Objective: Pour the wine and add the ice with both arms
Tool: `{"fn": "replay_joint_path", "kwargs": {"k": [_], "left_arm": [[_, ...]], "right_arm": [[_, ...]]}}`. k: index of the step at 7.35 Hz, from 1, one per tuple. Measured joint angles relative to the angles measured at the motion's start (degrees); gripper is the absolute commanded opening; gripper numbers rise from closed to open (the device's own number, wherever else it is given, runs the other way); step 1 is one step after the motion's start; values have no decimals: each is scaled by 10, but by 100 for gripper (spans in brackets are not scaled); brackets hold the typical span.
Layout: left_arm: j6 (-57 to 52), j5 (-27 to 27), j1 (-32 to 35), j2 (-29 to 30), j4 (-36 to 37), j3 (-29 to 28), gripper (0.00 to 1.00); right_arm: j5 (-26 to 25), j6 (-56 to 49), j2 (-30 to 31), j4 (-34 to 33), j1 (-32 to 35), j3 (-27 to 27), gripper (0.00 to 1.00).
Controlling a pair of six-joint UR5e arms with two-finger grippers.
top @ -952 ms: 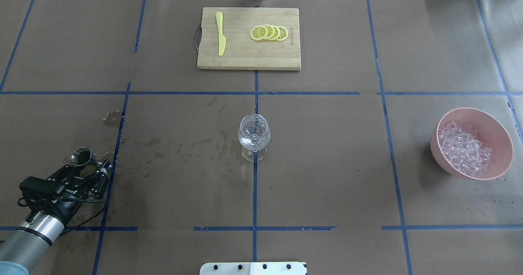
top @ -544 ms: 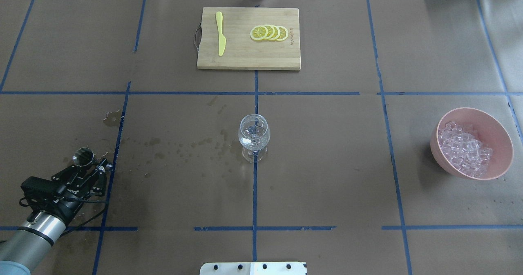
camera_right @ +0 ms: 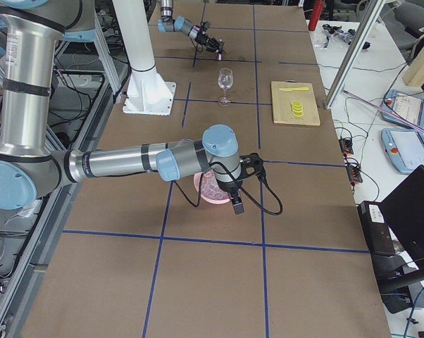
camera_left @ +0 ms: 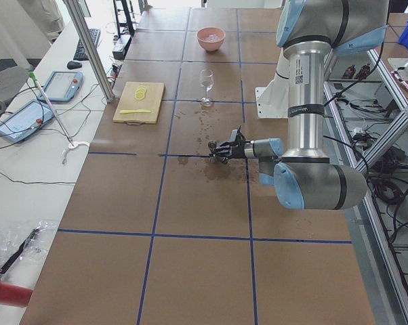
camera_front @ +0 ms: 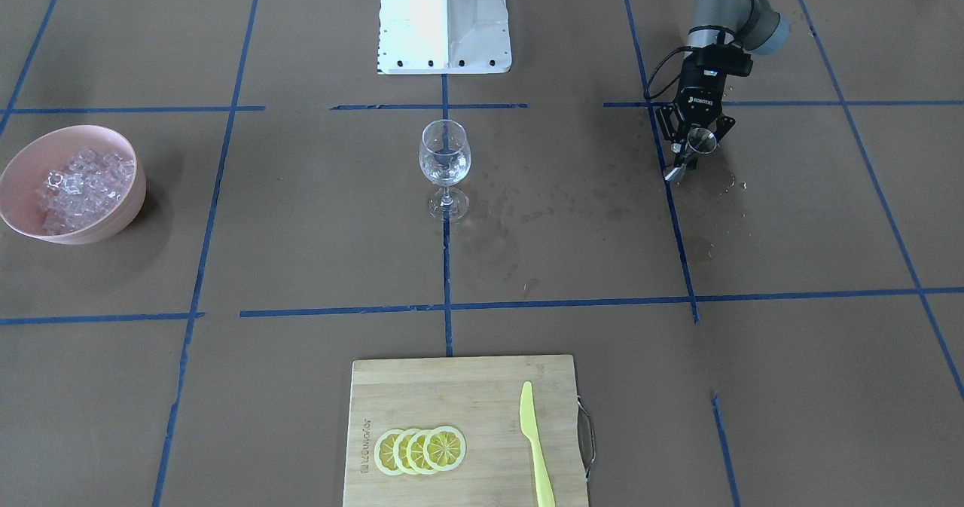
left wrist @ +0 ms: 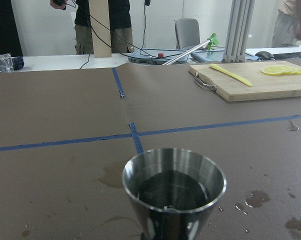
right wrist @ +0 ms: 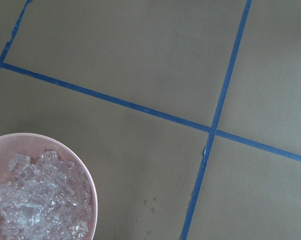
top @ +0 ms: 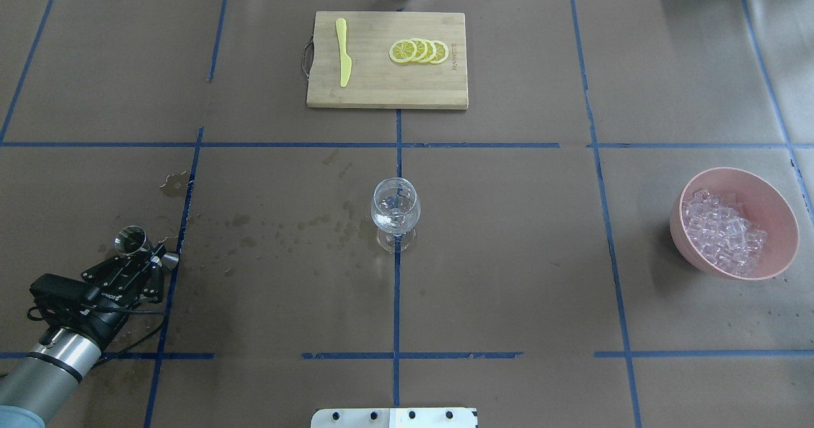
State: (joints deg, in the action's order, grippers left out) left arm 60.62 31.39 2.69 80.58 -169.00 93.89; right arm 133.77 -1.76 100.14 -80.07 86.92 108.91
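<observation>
Hanging low over the table (top: pixel 509 269) near its left end, on the robot's side, the left arm (top: pixel 54 359) held the left tool (top: pixel 147 256) about a small steel jigger (top: pixel 130 239). A finger stood on either side of the jigger, and they were clenched on the metal. The jigger stood upright, and the wine (left wrist: pixel 171 191) lay in its cup as a shallow pool, dark against the steel. Wet stains (top: pixel 280 227) dotted the brown paper between the jigger and a wine glass (top: pixel 395 212), which stood at the table's middle on a blue tape line. Toward the right end, the right arm (camera_right: pixel 127 163) carried the right tool (camera_right: pixel 237 203) fingers-down to the right of a pink bowl (top: pixel 772 205). That tool was wide open. The ice (top: pixel 722 237) was heaped in that bowl, whitish and glassy. At the far edge lay a wooden cutting board (top: pixel 375 88) bearing four overlapping lemon slices (top: pixel 420 51) and a yellow knife (top: pixel 343 53), well apart from each other.
</observation>
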Motion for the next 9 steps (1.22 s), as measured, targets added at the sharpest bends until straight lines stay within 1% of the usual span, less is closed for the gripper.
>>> {"fn": "replay_joint_path", "kwargs": {"k": [2,3,4,5,6,7,9], "left_arm": [[-26,0,2,-1,-31,2,0],[-69,1,4,-1,-53,5,0],[-128,3,6,0,-95,8,3],[-193,4,6,3,-140,9,3],[-260,6,7,8,-176,12,0],[-321,7,10,20,-193,18,0],[-395,14,16,57,-192,31,0]], "right_arm": [[0,0,0,0,0,0,100],[0,0,0,0,0,-1,100],[0,0,1,0,0,-1,100],[0,0,1,0,0,-1,100],[0,0,2,0,0,-2,100],[0,-1,3,0,0,-2,100],[0,-1,4,0,0,-3,100]]}}
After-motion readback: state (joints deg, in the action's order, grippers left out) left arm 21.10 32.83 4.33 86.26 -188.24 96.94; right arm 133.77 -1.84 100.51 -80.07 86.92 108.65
